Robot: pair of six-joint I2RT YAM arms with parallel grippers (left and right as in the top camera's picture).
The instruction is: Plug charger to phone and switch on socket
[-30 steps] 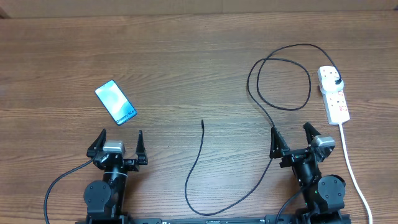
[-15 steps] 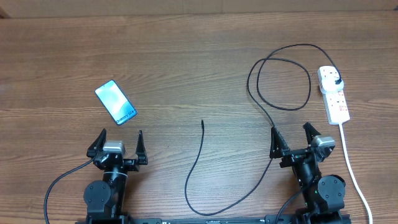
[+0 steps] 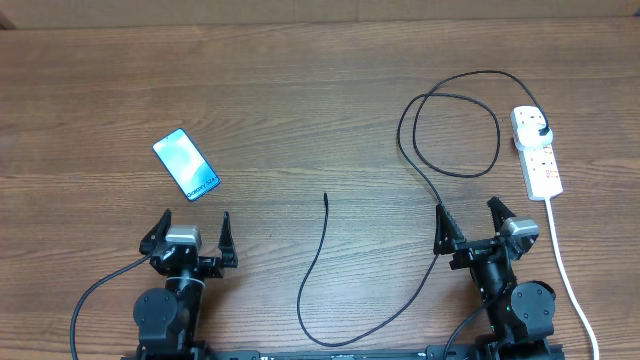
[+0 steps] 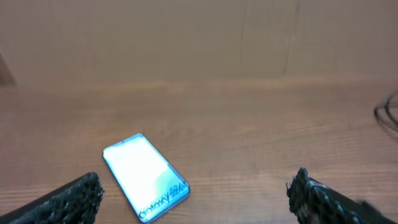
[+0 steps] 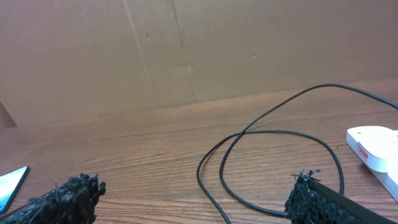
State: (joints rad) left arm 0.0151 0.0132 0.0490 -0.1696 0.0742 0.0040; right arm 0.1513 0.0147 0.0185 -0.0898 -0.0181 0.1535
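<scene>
Left gripper (image 3: 192, 222): is sitting at the near edge of the bench (image 3: 300, 80), left of centre, with its jaws spread wide and nothing between them.
Right gripper (image 3: 467, 212): is sitting at the near edge toward the right corner, equally wide and empty.
Charger (image 3: 318, 250): is trailing in a slack curve from near the near edge up the middle, then looping toward the far right.
Connector tip (image 3: 326, 196): is lying free near the bench's centre, well apart from the phone.
Phone (image 3: 186, 164): is lying flat and angled on the left side, screen glowing, just beyond the left gripper's open fingers (image 4: 68, 202).
Socket (image 3: 538, 160): is lying along the right edge, its white cord (image 3: 560, 250) running back to the near right corner.
Handling: the cable is looking light and limp, so pinching right behind the tip is probably giving the best control; the phone is likely sliding on the wood unless braced at its long edges.
Containers: none are showing; only the white charger plug (image 3: 541, 130) is sitting in the socket's far outlet.
</scene>
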